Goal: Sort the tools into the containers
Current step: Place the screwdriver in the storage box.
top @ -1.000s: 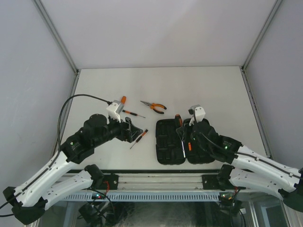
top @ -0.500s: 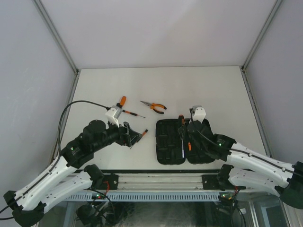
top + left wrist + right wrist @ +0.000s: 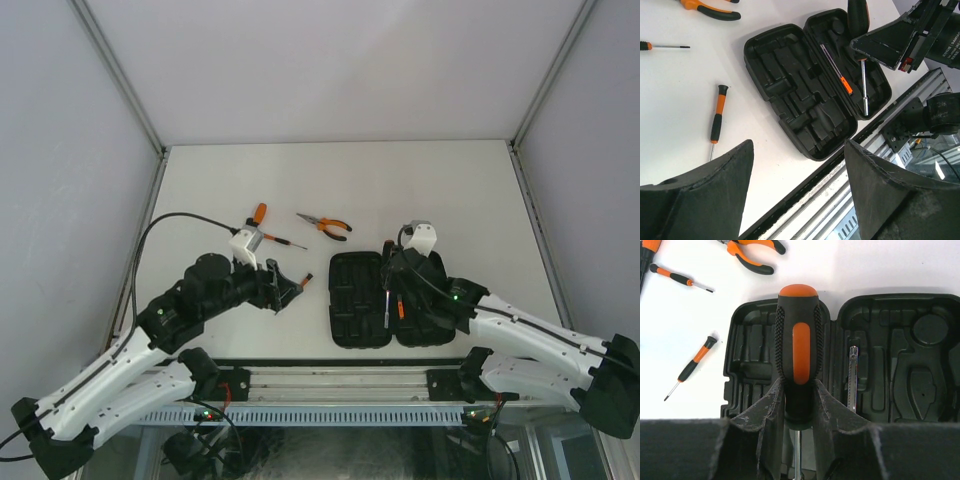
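Observation:
The black tool case (image 3: 358,300) lies open near the front edge. My right gripper (image 3: 388,265) is shut on a thick orange-and-black screwdriver (image 3: 798,350), held over the case's hinge, handle pointing away. A thin screwdriver (image 3: 837,67) lies in a slot of the right half. My left gripper (image 3: 285,292) is open and empty, high above a small screwdriver (image 3: 297,288) lying left of the case. Pliers (image 3: 325,226), a thin screwdriver (image 3: 283,241) and an orange-handled tool (image 3: 258,214) lie farther back.
The case (image 3: 805,100) sits close to the table's front edge, with the metal rail (image 3: 850,200) just beyond it. The small screwdriver (image 3: 716,117) lies on bare table left of the case. The white enclosure walls stand to the left, right and back.
My left gripper has moved a little toward the front edge, nearer the small screwdriver. My right gripper has shifted slightly over the case, still holding the thick screwdriver.

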Robot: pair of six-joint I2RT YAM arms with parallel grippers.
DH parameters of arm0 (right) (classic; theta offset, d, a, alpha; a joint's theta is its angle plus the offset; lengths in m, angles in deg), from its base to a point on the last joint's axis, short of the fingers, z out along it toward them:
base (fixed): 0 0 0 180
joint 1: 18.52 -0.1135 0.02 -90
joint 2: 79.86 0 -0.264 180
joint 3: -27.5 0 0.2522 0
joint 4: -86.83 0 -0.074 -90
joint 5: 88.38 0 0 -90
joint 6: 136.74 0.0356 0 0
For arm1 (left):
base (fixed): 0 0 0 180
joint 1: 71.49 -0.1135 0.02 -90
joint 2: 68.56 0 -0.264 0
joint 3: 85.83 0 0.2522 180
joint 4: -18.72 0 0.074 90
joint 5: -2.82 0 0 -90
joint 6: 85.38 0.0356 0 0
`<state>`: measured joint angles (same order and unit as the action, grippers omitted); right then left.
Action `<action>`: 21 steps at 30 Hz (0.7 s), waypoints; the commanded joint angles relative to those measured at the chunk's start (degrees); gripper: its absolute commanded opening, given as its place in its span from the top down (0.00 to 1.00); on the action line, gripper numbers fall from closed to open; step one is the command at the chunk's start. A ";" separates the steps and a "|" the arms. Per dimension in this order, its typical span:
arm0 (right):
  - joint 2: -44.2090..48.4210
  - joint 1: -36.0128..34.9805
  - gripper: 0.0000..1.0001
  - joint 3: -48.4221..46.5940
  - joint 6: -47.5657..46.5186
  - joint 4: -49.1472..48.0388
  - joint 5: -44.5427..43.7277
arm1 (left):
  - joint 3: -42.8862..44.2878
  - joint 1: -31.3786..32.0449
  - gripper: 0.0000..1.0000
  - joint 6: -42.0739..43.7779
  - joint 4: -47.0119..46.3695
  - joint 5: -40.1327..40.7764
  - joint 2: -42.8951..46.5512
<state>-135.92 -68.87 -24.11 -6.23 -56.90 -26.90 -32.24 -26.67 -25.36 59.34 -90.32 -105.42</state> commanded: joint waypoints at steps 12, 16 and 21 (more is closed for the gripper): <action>-5.07 5.85 1.00 -0.27 -5.61 -8.28 8.08 | -2.48 -0.34 0.24 -3.19 -3.27 1.44 2.55; -7.33 7.19 1.00 -0.32 -6.15 -9.73 10.17 | -3.01 -0.34 0.24 -3.86 -0.77 4.31 3.95; -9.74 8.57 1.00 -0.37 -5.69 -10.57 13.16 | -3.18 -0.34 0.24 -3.61 0.66 5.53 3.98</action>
<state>-144.72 -61.22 -24.05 -11.06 -63.18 -16.45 -34.60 -26.67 -28.29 59.64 -87.17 -101.84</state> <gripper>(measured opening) 0.228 0.757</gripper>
